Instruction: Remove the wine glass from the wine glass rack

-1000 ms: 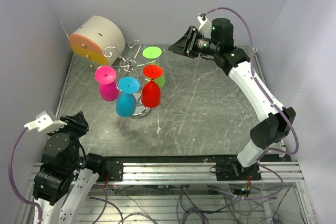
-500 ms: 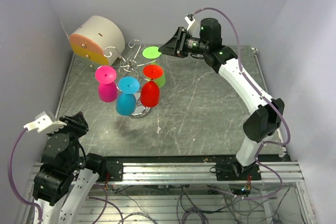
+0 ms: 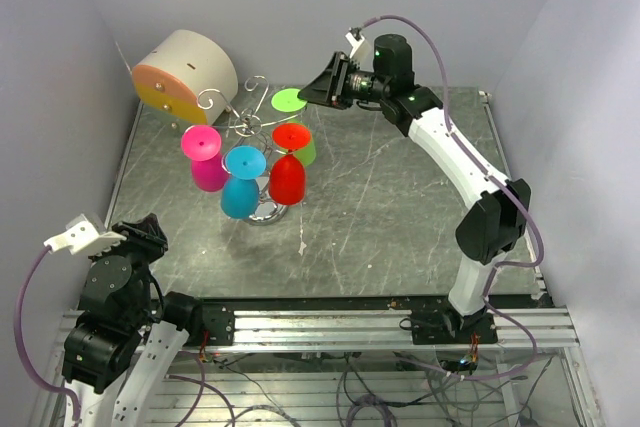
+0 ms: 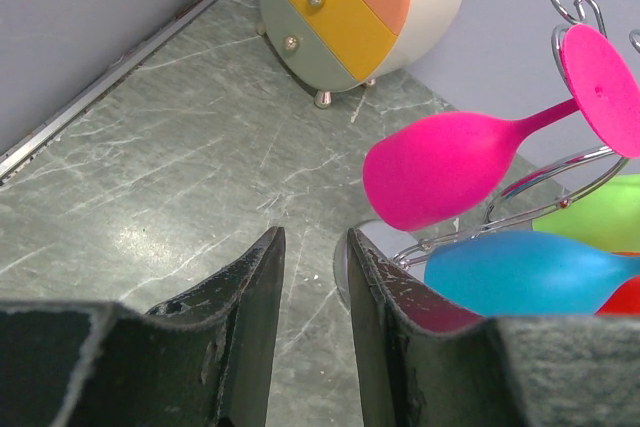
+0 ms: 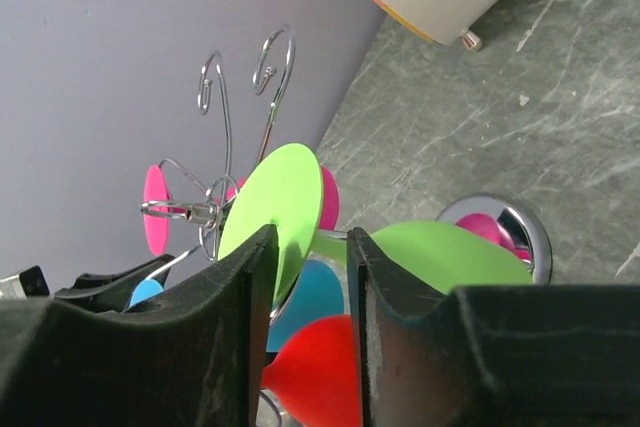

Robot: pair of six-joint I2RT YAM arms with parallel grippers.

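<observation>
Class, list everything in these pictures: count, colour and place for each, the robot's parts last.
Wine glass rack: one, silver wire, left-centre of the table.
Wine glasses: four, pink glass, blue glass, red glass, green glass, hanging bowl-down on the rack.
Round drawer box: one, beige with orange-yellow face, back left corner.
Table: one, grey marbled.
Left gripper: one, black, open, near left, holding nothing.
Right gripper: one, black, open, by the green glass's foot.

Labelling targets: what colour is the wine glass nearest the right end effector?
Lime green; the green wine glass shows best in the right wrist view.
</observation>
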